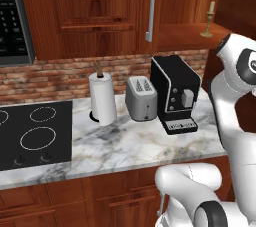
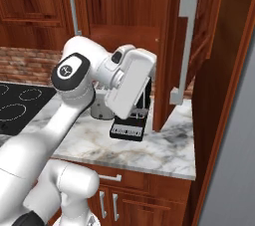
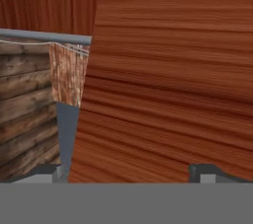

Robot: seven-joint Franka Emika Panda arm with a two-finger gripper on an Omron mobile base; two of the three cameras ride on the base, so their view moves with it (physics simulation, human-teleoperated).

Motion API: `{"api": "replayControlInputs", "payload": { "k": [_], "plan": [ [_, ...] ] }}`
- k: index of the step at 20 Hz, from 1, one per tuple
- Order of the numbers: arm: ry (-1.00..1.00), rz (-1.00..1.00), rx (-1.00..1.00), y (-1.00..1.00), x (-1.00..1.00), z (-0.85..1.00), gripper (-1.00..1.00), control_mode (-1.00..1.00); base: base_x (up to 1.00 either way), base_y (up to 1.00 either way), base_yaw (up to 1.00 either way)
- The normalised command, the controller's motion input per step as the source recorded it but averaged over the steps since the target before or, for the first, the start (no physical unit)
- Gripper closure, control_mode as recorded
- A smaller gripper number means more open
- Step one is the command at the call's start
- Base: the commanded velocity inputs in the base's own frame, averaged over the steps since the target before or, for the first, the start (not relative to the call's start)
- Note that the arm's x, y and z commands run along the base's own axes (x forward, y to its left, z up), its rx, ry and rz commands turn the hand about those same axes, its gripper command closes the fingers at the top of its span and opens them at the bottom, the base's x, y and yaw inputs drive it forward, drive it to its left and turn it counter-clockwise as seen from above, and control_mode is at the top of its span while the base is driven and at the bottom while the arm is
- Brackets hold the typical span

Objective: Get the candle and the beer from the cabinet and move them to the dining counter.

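The candle point(image 1: 209, 18), cream in a slim brass stick, stands upright on the inner shelf of the open cabinet point(image 1: 185, 36) at the upper right. In the hand view my gripper point(image 3: 128, 172) is open, its two tips wide apart with nothing between them, close in front of a reddish wood panel. My hand point(image 2: 132, 86) hovers above the coffee machine, left of the cabinet's swung-open door point(image 2: 167, 46) with its silver bar handle point(image 2: 185, 51). The beer and the dining counter are out of view.
On the marble counter point(image 1: 125, 146) stand a black coffee machine point(image 1: 175, 93), a silver toaster point(image 1: 141, 98) and a paper towel roll point(image 1: 102, 98). A black cooktop point(image 1: 32, 133) lies at the left under a microwave point(image 1: 12, 18). A brick backsplash runs behind.
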Motion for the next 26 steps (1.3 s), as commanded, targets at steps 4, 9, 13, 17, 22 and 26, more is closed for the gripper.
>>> {"api": "replayControlInputs", "payload": {
  "k": [4,9,13,17,22,26],
  "plan": [
    [0.0,-0.02,0.0,-0.38,0.02,0.0,-1.0,-1.0,0.0,0.0,0.0],
    [0.0,0.0,0.0,-0.33,0.09,0.0,-1.0,-1.0,0.0,0.0,0.0],
    [0.0,0.0,0.0,-0.32,0.01,0.0,-1.0,-1.0,0.0,0.0,0.0],
    [0.0,0.0,0.0,-0.12,-0.01,-0.03,-1.0,-1.0,0.0,0.0,0.0],
    [-0.08,0.0,0.0,0.01,-0.08,0.0,-1.0,-1.0,0.0,0.0,0.0],
    [-0.3,0.0,-0.06,0.81,-0.11,0.0,-1.0,-1.0,0.0,0.0,0.0]
  ]
}}
